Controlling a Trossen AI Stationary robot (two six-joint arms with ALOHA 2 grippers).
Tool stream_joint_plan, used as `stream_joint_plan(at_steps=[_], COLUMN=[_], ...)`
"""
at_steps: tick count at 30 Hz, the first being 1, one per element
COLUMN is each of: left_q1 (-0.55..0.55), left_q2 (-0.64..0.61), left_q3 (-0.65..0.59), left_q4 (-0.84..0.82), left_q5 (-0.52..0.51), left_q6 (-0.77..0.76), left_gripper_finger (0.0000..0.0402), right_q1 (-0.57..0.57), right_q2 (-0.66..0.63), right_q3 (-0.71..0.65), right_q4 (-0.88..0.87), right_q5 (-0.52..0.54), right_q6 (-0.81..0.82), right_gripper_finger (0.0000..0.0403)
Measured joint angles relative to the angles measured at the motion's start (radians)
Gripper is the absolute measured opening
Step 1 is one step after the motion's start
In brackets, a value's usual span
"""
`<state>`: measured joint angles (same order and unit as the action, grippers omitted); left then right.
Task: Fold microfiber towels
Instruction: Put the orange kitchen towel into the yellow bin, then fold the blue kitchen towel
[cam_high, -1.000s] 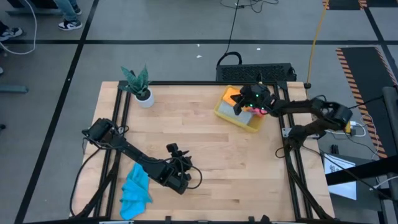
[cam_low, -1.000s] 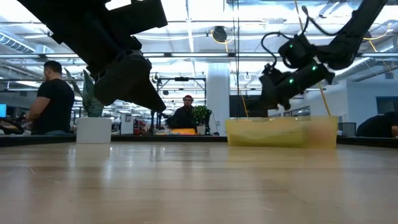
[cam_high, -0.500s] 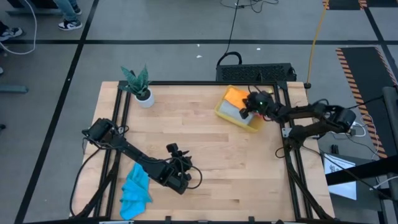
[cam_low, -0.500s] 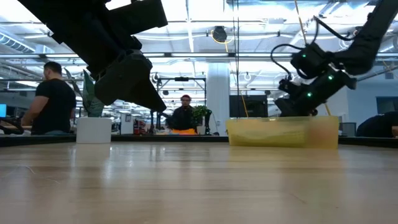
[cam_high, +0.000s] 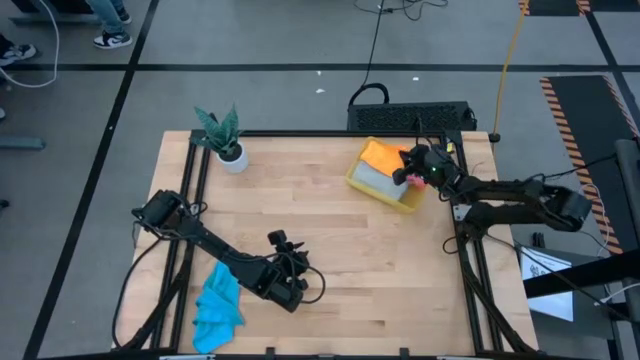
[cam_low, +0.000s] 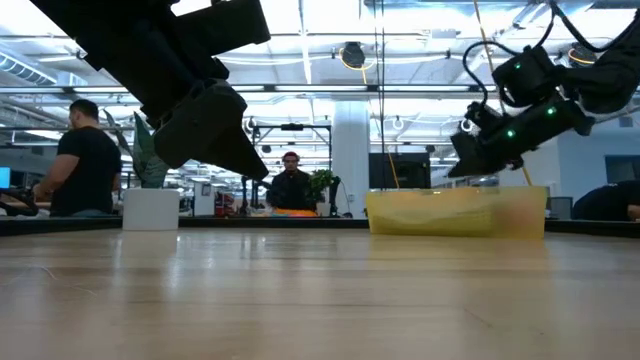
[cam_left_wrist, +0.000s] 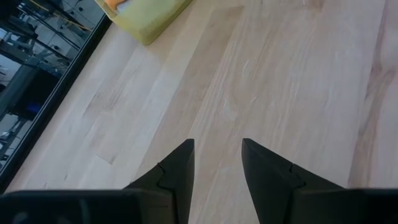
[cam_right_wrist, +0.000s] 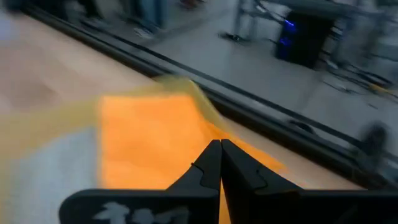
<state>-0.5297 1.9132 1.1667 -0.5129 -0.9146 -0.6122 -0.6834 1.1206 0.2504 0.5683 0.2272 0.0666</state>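
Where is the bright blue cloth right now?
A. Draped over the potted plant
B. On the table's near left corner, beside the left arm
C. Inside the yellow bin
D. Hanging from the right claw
B: the blue cloth lies crumpled on the table at its near left corner, next to the left arm, far from the yellow bin and the potted plant.

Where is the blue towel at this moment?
In the high view, the blue towel lies crumpled at the table's near left corner, beside the left arm and a little to the left of the left gripper, far from the yellow bin.
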Motion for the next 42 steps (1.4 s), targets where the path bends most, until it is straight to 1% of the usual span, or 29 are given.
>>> stream_joint_plan(at_steps=[2, 3, 5, 7, 12, 16, 21, 26, 29, 32, 35, 39, 42], left_q1=[0.0, 0.0, 0.0, 0.0, 0.005, 0.006, 0.006, 0.006, 0.006, 0.006, 0.006, 0.006, 0.006], left_q2=[0.0, 0.0, 0.0, 0.0, 0.0, 0.0, 0.0, 0.0, 0.0, 0.0, 0.0, 0.0, 0.0], left_q3=[0.0, 0.0, 0.0, 0.0, 0.0, 0.0, 0.0, 0.0, 0.0, 0.0, 0.0, 0.0, 0.0], left_q4=[0.002, 0.002, 0.002, 0.003, 0.018, 0.02, 0.019, 0.018, 0.018, 0.018, 0.019, 0.023, 0.045], left_q5=[0.0, 0.0, 0.0, 0.0, 0.0, 0.0, 0.0, 0.001, 0.005, 0.005, 0.004, -0.003, -0.009], left_q6=[-0.001, -0.001, -0.001, -0.001, 0.003, 0.005, 0.005, 0.005, 0.005, 0.005, 0.005, 0.006, 0.016], left_gripper_finger=[0.0136, 0.0136, 0.0136, 0.0136, 0.0136, 0.0136, 0.0136, 0.0136, 0.0136, 0.0136, 0.0136, 0.0136, 0.0136], right_q1=[-0.001, -0.001, 0.0, 0.005, 0.011, 0.011, 0.011, 0.013, 0.042, 0.116, 0.229, 0.44, 0.617], right_q2=[-0.014, -0.015, -0.011, 0.006, 0.051, 0.051, -0.022, -0.161, -0.249, -0.34, -0.422, -0.467, -0.454], right_q3=[0.0, 0.0, 0.0, 0.0, 0.0, 0.0, 0.0, 0.0, 0.0, 0.0, 0.0, 0.0, -0.028], right_q4=[-0.08, -0.124, -0.199, -0.237, -0.227, -0.199, -0.217, -0.37, -0.433, -0.41, -0.346, -0.301, -0.185], right_q5=[0.053, 0.059, 0.055, 0.029, 0.011, 0.011, 0.005, 0.004, 0.004, 0.006, 0.005, 0.005, 0.008], right_q6=[0.0, 0.004, 0.024, 0.029, 0.012, -0.037, -0.05, 0.017, 0.028, 0.03, 0.049, 0.073, 0.083], right_gripper_finger=[0.0, 0.0, 0.0, 0.0, 0.0, 0.0, 0.0, 0.0, 0.0, 0.0, 0.0, 0.0, 0.0])
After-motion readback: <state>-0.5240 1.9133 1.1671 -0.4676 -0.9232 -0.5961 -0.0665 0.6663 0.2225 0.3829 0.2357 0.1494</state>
